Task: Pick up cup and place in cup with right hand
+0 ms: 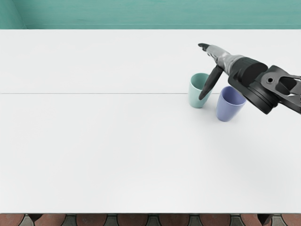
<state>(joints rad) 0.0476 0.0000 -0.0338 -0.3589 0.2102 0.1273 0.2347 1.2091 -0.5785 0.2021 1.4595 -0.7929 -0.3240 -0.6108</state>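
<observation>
R hand (pixel 225 59) is shown w/ thumb (pixel 211 82) spread well apart from the other fingers (pixel 203 46). Green cup (pixel 194 95) is set upright on white table (pixel 103 141), partly hidden by thumb; thumb/cup contact cannot be determined. Violet cup (pixel 228 108) is set upright just beside it, to pic. R & nearer table's lower edge; rim is partly overlapped by R wrist (pixel 254 87).
</observation>
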